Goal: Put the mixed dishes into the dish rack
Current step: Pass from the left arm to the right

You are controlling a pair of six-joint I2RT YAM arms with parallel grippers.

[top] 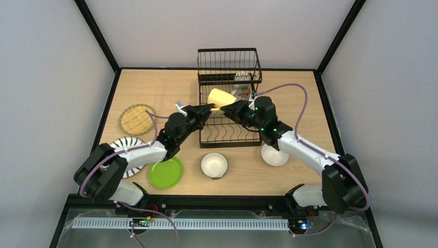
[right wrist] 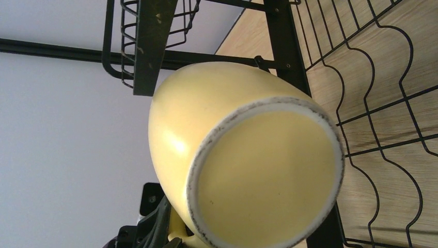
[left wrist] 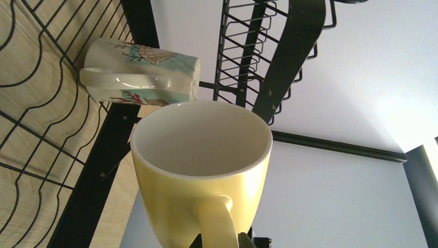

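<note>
Treat pale yellow ceramic mug (left wrist: pixel 201 170) as rigid, slick, breakable. Grip handle (left wrist: pixel 217 222), pinched inside left pincer (top: pixel 210 108); right pincer (top: pixel 227 109) spread opposite.

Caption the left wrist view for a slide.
Left gripper holds pale yellow mug by handle; patterned mug lies on dish rack.

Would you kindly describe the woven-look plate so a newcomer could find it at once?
Find the black wire dish rack at the far middle of the table. To its left, near the table's left edge, the woven-look plate lies flat. Unlike the striped plate and lime green plate nearer the front edge, it is tan with a basket-weave pattern.
</note>
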